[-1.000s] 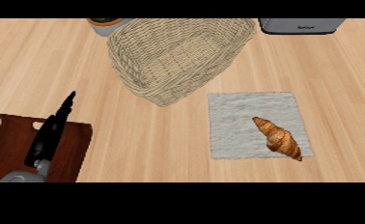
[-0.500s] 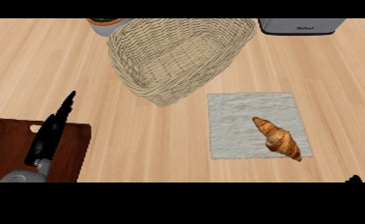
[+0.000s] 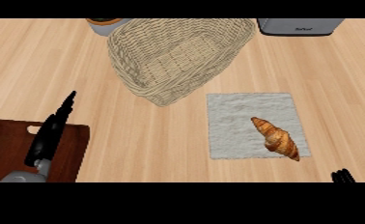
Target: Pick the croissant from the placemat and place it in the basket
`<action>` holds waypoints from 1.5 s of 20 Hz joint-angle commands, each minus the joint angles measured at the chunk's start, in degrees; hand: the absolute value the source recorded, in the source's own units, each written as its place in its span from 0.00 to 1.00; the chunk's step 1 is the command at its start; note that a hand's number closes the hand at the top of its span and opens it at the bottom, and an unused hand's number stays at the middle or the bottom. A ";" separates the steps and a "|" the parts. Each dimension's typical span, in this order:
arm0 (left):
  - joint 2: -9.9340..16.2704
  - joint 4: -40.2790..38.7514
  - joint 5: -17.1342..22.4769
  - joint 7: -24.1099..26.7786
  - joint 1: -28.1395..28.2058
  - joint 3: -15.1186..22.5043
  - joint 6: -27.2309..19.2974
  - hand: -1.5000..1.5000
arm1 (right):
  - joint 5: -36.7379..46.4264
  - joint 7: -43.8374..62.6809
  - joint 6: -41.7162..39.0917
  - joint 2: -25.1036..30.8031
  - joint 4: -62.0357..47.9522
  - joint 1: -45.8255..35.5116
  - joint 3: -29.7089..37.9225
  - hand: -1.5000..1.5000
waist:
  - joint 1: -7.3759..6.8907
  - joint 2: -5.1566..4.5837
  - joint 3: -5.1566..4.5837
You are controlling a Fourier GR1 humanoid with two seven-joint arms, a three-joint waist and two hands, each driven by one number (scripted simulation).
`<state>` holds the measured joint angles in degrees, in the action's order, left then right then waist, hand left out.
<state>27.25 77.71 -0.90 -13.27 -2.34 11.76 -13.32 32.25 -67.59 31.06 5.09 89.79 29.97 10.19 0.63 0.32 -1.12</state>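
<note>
A golden-brown croissant (image 3: 276, 139) lies on the lower right part of a pale grey placemat (image 3: 241, 116), right of centre. Up and to the left of the mat stands a woven wicker basket (image 3: 122, 68), with nothing visible inside. My left hand (image 3: 49, 135) rests at the lower left with its fingers straight and pointing up, far from the croissant. At the lower right edge only the tips of my right hand (image 3: 343, 175) show, just below and right of the placemat's corner. Neither hand touches anything.
A dark brown cutting board (image 3: 73, 151) lies under my left hand at the lower left. A grey appliance (image 3: 299, 26) stands at the back right. A round container (image 3: 105, 24) sits behind the basket's left side. Bare wooden counter (image 3: 149, 136) lies between board and placemat.
My right hand's fingertips have come into view at the lower right edge. The left hand, croissant and basket have not moved.
</note>
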 commanded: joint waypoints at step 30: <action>-4.30 4.14 -5.84 -3.37 0.93 -3.77 2.67 0.50 | 7.18 7.18 9.22 0.68 -20.91 -25.27 -1.69 0.00 | -0.77 -0.28 1.14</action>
<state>23.92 78.88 -5.41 -14.72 -2.27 8.77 -10.88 39.25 -59.47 38.88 6.07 70.85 8.40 8.74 0.09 0.00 -0.16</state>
